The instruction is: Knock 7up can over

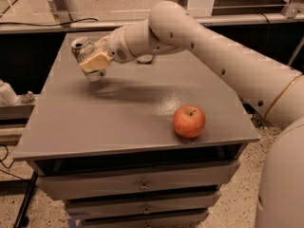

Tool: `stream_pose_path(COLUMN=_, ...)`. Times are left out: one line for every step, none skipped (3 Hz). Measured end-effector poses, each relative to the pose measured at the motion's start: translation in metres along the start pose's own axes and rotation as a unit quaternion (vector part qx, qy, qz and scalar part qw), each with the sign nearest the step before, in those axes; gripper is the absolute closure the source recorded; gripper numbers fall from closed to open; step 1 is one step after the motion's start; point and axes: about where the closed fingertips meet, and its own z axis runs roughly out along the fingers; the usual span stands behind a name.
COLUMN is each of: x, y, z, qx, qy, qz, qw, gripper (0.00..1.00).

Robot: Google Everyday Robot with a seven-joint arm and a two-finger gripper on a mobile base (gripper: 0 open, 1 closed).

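The 7up can [84,48], pale silver with a silver top, is at the far left of the grey table [118,122]. It tilts with its top leaning to the left, and its base [97,75] is close to the tabletop. My gripper [94,61] reaches in from the right. Its cream fingers [97,60] are closed across the can's middle and hide most of its label.
A red apple [189,121] sits near the table's front right edge. A small dark round thing [145,59] lies behind my forearm. A white crinkled bottle [6,93] stands on a lower shelf off the table's left side. Drawers are below the tabletop.
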Motion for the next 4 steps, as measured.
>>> stream_pose_path(x=0.001, y=-0.019, z=-0.039, qx=-0.005, qy=0.064, qz=-0.045, qw=0.9969, gripper=1.0)
stream_pose_path(x=0.007, y=-0.032, z=-0.06, qx=-0.024, qy=0.14, qz=-0.096, qw=0.9852, gripper=1.0)
stream_pose_path(x=0.037, y=-0.022, z=-0.077, qx=-0.072, qy=0.227, qz=-0.125, qw=0.9631, gripper=1.0)
stream_pose_path(x=0.074, y=0.002, z=-0.095, qx=-0.127, qy=0.324, qz=-0.143, qw=0.9264, gripper=1.0)
